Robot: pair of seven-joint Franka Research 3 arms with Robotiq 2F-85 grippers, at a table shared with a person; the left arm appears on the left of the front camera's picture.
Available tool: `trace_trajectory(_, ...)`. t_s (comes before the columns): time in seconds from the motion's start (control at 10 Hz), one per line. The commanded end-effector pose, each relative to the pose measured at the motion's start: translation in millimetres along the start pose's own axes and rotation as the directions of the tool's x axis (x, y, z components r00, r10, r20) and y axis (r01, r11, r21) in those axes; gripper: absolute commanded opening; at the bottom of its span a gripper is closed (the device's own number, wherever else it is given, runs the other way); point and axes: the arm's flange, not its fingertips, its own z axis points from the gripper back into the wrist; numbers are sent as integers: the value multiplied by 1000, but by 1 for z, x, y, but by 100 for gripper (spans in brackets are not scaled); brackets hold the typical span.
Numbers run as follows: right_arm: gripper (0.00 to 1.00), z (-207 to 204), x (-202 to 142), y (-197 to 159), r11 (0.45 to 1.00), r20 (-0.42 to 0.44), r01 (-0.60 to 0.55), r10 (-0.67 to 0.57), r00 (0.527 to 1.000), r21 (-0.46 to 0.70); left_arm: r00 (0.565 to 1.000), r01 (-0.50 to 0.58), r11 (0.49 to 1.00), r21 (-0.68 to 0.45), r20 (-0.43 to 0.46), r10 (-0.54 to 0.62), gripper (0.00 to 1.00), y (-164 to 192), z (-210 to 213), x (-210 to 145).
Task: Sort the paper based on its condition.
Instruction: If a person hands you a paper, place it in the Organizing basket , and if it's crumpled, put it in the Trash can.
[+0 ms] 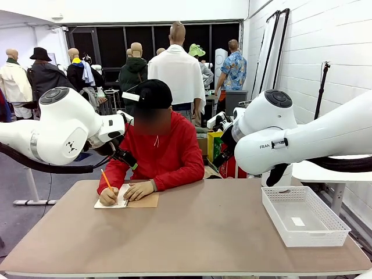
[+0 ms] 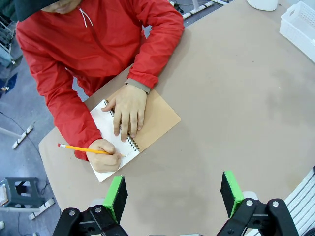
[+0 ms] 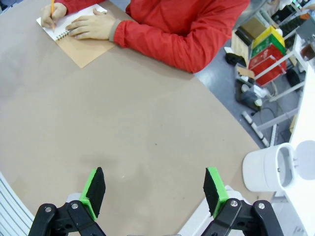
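Note:
A person in a red top sits at the far side of the table and writes with an orange pencil point(image 1: 106, 178) on the open white page of a spiral notebook point(image 2: 160, 120). The person's other hand point(image 2: 129, 109) lies flat on the notebook. Loose paper is out of view. My left gripper point(image 2: 174, 194) hangs open high above the brown tabletop, nearer than the notebook, with nothing between its green pads. My right gripper point(image 3: 155, 189) is open too, over bare table, with the notebook point(image 3: 83, 49) far off at the top left of its view.
A white mesh tray point(image 1: 308, 239) stands at the table's right side, holding only a small white tag. Both white arms point(image 1: 58, 125) point(image 1: 290, 139) are raised at the picture's sides. Crates and boxes point(image 3: 261, 46) sit on the floor beyond the table.

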Motion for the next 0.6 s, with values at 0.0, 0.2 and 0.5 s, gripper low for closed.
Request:
trace_trajectory(0.0,100,0,0,0,1000,1,0,0,1000,0,1000,0,1000,-4,0,0,100,0,0,0)
trace_trajectory(0.2,100,0,0,0,1000,1,0,0,1000,0,1000,0,1000,-4,0,0,100,0,0,0)
trace_trajectory(0.5,100,0,0,0,1000,1,0,0,1000,0,1000,0,1000,-4,0,0,100,0,0,0)
